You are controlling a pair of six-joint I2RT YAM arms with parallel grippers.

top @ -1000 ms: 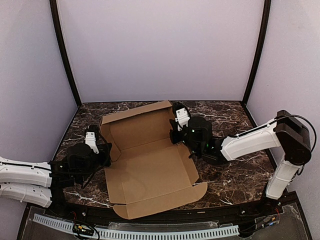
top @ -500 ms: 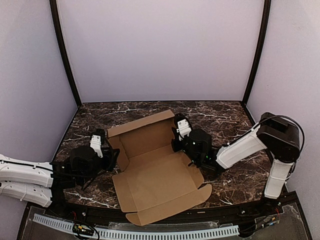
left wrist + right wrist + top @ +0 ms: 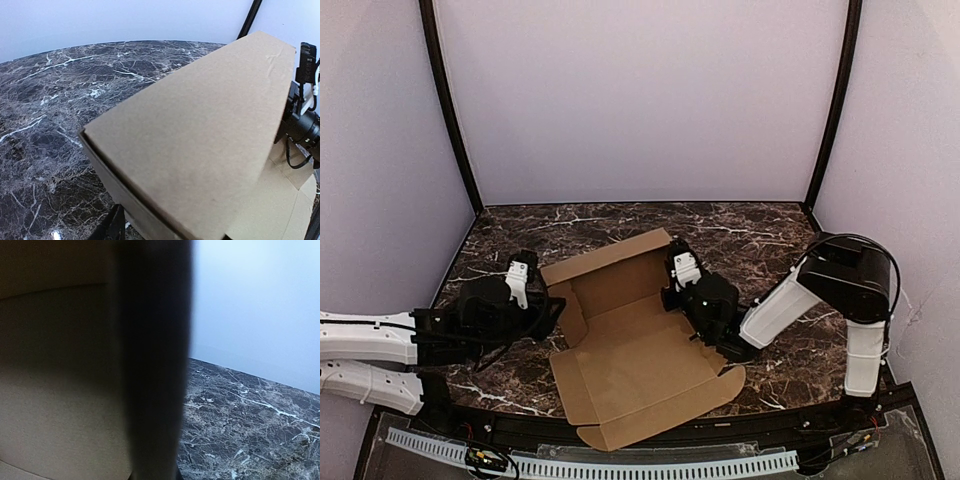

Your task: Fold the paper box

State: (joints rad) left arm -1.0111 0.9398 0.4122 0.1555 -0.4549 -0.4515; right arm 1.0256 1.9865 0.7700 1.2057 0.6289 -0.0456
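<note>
One box, flanked left and right.
It lies between my pincers, long axis running near to far; its raised back wall's right end sits clenched in my right pincer; my left pincer is just beside the left flap, grip unreadable.

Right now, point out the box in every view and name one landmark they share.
Top external: box at centre, between the arms, back panel raised.
Left wrist: box fills the centre and right, close up.
Right wrist: box fills the left, blurred.
Shared landmark: the marble table, seen in all three.
</note>
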